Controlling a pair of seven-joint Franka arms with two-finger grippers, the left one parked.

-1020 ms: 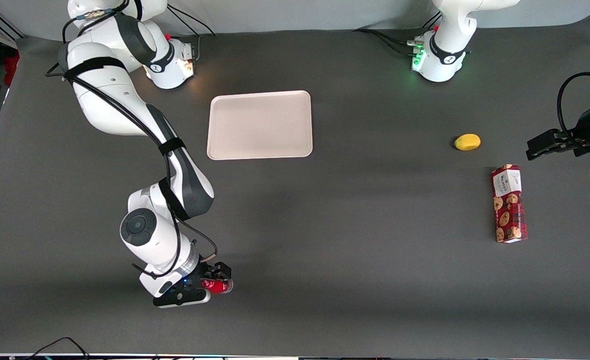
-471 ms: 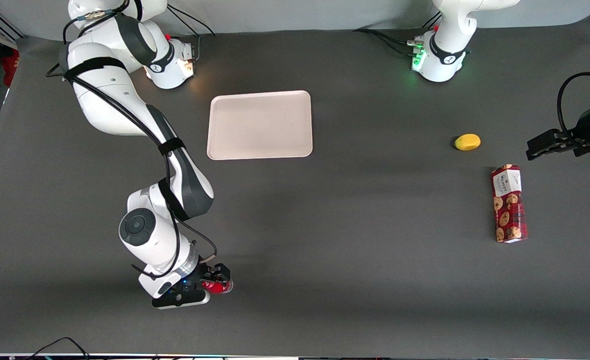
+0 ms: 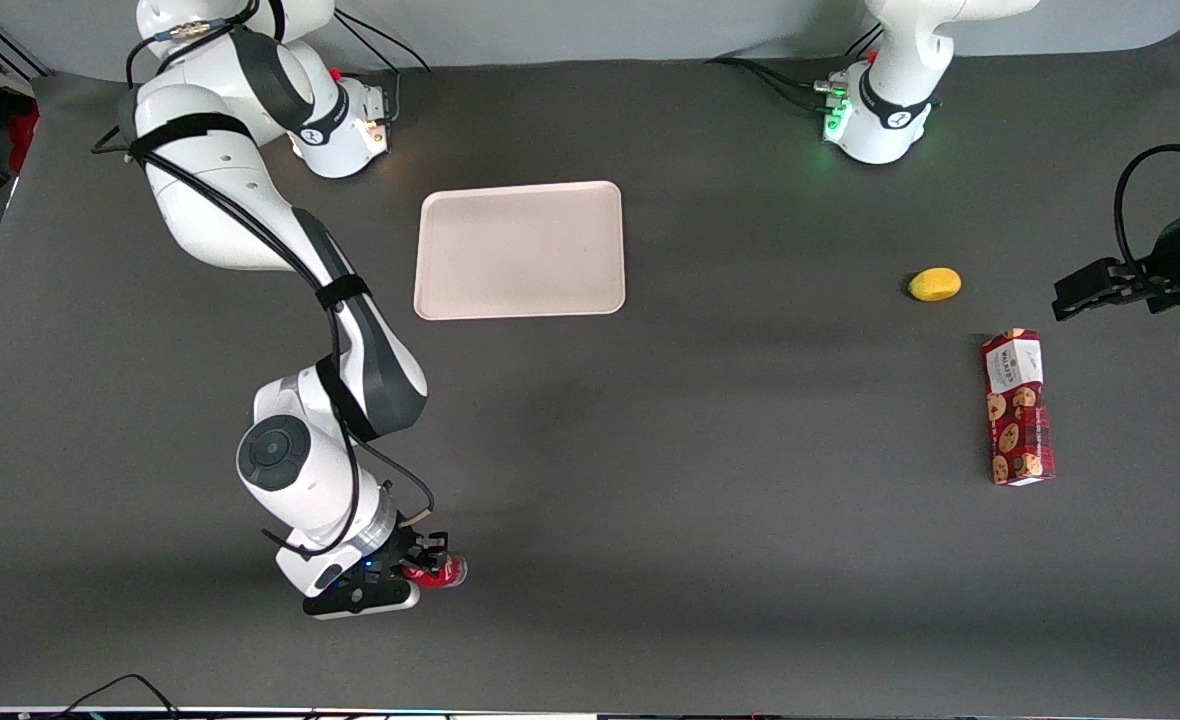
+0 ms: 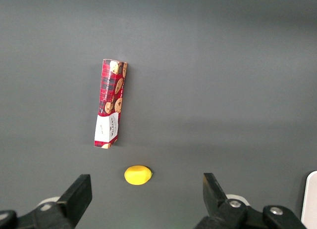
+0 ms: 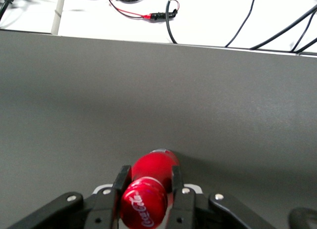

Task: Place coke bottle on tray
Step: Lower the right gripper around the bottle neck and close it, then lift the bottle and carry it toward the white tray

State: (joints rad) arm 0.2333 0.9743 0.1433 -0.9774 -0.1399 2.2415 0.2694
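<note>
The coke bottle [image 3: 447,572], small and red, stands upright on the dark table near the front camera's edge, toward the working arm's end. My right gripper [image 3: 430,562] is down over it, shut on the bottle's body. In the right wrist view the bottle [image 5: 147,197] with its white Coca-Cola lettering fills the gap between the two black fingers [image 5: 122,177] of the gripper [image 5: 150,172]. The tray [image 3: 520,250], pale pink-beige and bare, lies flat much farther from the front camera, near the working arm's base.
A yellow lemon [image 3: 935,284] and a long red cookie box [image 3: 1018,408] lie toward the parked arm's end; both show in the left wrist view, lemon [image 4: 137,174] and box [image 4: 110,110]. The table's edge with cables [image 5: 168,14] is close to the bottle.
The gripper's fingers have closed in on the coke bottle, which shifted slightly. The arm has hardly moved.
</note>
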